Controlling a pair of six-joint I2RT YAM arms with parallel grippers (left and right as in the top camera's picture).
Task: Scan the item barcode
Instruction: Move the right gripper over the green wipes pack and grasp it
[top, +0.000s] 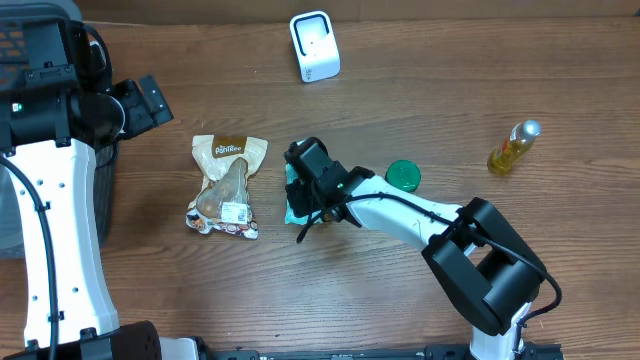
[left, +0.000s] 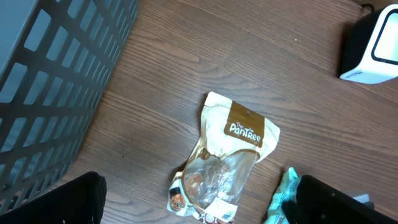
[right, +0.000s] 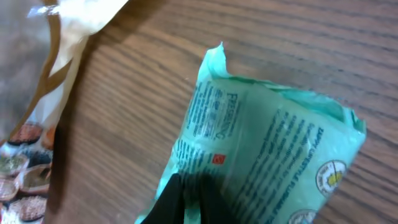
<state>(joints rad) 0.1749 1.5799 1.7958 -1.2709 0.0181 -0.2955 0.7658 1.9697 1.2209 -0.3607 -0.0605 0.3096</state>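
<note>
A mint-green packet (right: 273, 143) with printed text lies on the wooden table, mostly covered by my right arm in the overhead view (top: 293, 208). My right gripper (right: 188, 186) is shut on its lower left edge, a thin strip of film pinched between the dark fingers. The white scanner (top: 314, 46) stands at the far middle of the table. My left gripper (left: 202, 202) hangs open high above a tan snack pouch (left: 230, 155) with a barcode label at its near end. In the overhead view the left gripper (top: 148, 100) sits left of that pouch (top: 226, 185).
A dark mesh basket (left: 50, 81) fills the left side. A green round lid (top: 403, 176) lies just right of my right arm. Further right is a small yellow bottle (top: 513, 148). The scanner (left: 373, 46) also shows at the top right of the left wrist view.
</note>
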